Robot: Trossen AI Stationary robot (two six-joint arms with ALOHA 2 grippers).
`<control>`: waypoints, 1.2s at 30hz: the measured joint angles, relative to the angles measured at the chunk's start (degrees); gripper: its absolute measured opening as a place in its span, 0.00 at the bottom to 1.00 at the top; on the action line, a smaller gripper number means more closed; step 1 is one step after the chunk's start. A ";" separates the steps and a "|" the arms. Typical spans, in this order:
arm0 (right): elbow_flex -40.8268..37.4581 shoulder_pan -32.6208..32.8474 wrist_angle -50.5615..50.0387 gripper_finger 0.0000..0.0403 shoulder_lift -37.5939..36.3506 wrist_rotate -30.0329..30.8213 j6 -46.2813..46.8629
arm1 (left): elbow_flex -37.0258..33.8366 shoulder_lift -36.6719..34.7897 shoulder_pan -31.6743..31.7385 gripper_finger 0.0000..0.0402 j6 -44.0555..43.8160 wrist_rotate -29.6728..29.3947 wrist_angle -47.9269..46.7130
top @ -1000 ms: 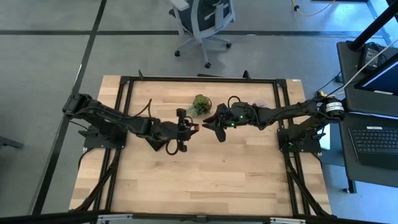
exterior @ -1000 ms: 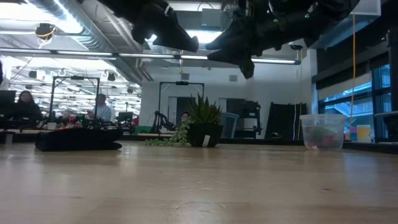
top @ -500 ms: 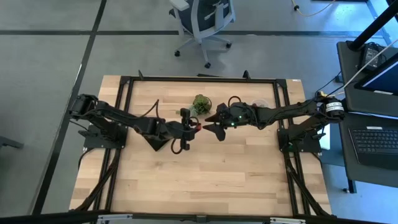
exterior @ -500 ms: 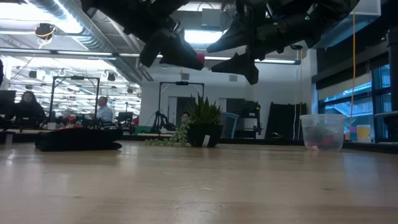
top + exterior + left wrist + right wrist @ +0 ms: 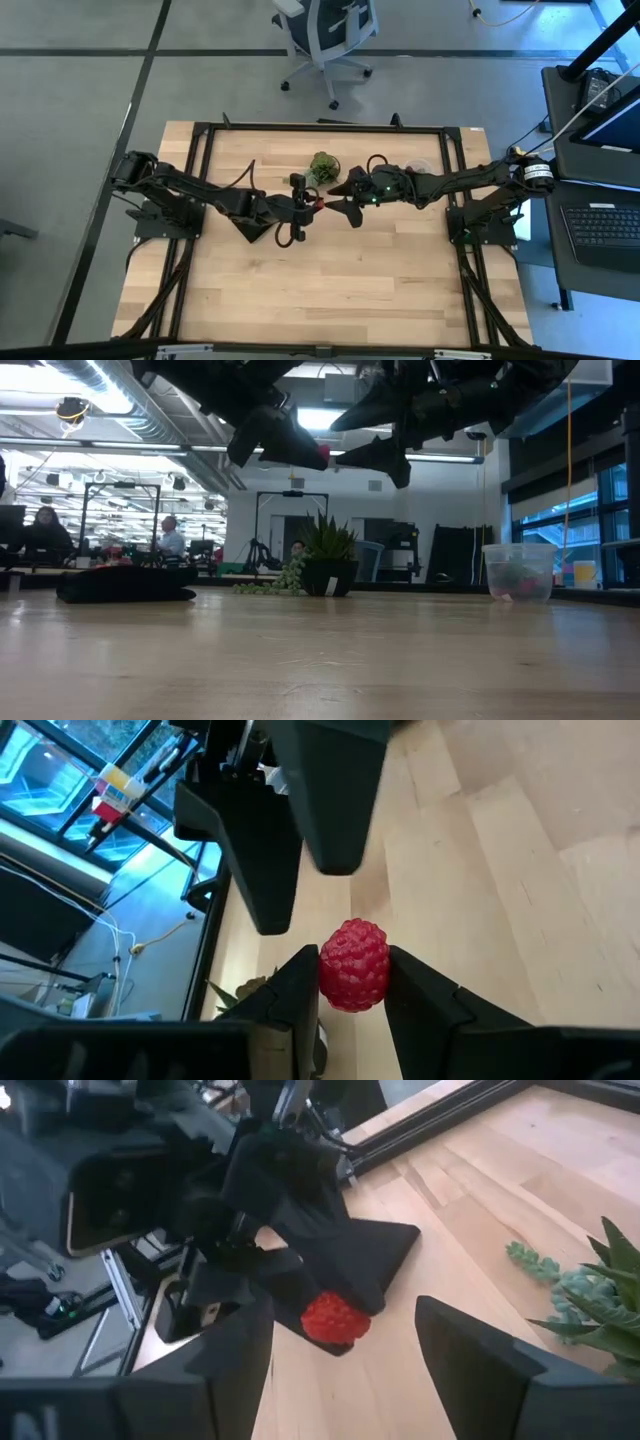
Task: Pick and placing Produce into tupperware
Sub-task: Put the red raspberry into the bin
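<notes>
Clearly, the step in hand looked like a hand-over of one red berry (image 5: pixel 354 965) in the air, above the middle of the table (image 5: pixel 340 290). The left gripper (image 5: pixel 352 982) pinched that berry between its two fingers. In the high view it sat just left of the middle of the frame. The right gripper (image 5: pixel 340 1342) faced it from the right, with its fingers spread wide apart and nothing in them. In the right wrist view the berry showed in the gap between those fingers, farther off, not touching them.

My guess was that the next move called for the right gripper to slide around the berry and squeeze softly. Then the left gripper would have to let go. After that the berry would need a ride to the tupperware (image 5: pixel 518 571), which stood on the table at the right side of the low view, well apart from both grippers.

Counting things: two arms, two grippers, one berry held up high, and one tub. Some pinkish bits showed inside the tub, but I could not count them. One leafy green plant (image 5: pixel 322 167) sat above the middle in the high view. One flat black thing (image 5: pixel 125 583) lay at the left of the low view.
</notes>
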 joint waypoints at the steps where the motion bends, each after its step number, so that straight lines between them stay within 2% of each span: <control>1: 0.00 0.07 0.31 0.61 0.00 0.31 0.69 | 0.00 0.00 0.00 0.23 0.36 -0.23 0.11; 14: 0.00 0.06 0.32 0.61 0.00 0.91 1.41 | 0.00 -0.02 1.21 0.23 2.88 -1.22 5.55; 21: 0.00 0.06 2.63 0.61 0.00 0.91 1.31 | 0.02 0.15 2.38 0.23 3.22 3.64 8.49; 29: -0.02 0.06 3.12 0.61 0.00 0.90 1.29 | 0.02 0.22 2.40 0.23 6.54 3.73 11.48; 32: -0.02 0.07 3.33 0.61 0.00 0.85 1.29 | 0.02 0.25 2.40 0.23 7.36 5.60 12.02; 36: -0.02 0.08 3.33 0.56 0.00 0.68 1.27 | 0.02 0.28 2.38 0.23 7.14 6.57 12.23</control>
